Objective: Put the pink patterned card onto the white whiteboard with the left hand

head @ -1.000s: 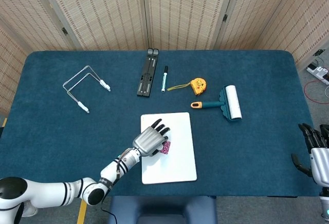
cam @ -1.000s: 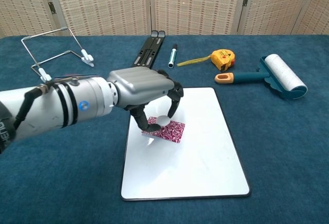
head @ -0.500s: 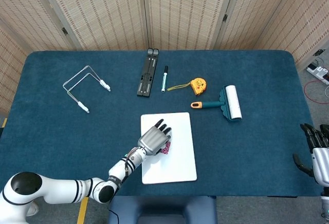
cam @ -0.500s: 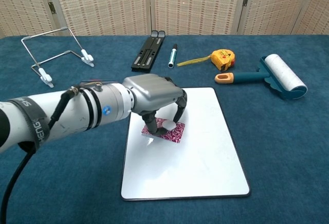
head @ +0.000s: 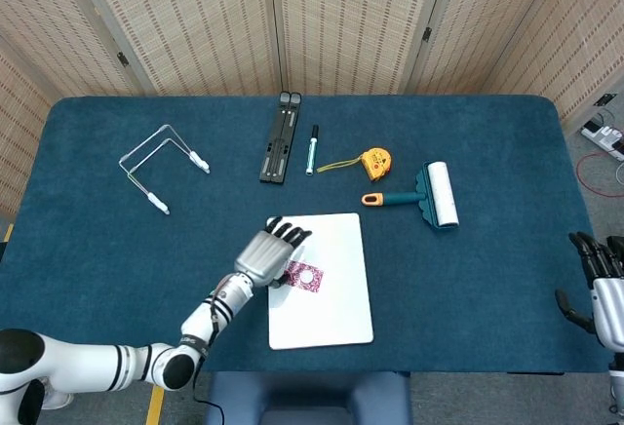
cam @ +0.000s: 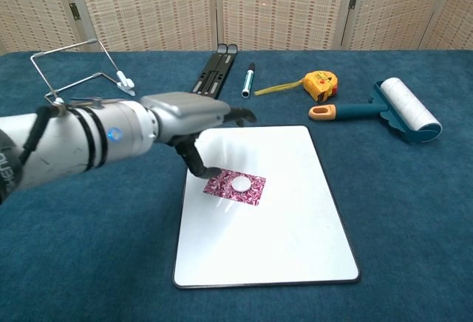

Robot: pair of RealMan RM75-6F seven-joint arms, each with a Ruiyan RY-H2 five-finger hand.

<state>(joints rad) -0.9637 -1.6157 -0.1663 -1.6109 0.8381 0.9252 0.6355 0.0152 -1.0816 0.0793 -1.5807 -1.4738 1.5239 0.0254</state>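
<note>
The white whiteboard (cam: 295,211) lay flat under the fingers (cam: 194,161) of the left hand (cam: 188,119). That hand was spread and held nothing. The pink patterned card (cam: 235,186) rested on the whiteboard just beside the fingertips, apart from them.

Bare whiteboard (cam: 295,211) lay open right of the card (cam: 235,186); lint roller (cam: 392,113) and tape measure (cam: 321,84) stood beyond its far edge.

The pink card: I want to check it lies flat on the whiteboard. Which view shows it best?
The chest view: the pink card lies flat and mostly uncovered on the whiteboard, a white round disc lying on it. In the head view the card is smaller, and the left hand hides its near-left edge.
</note>
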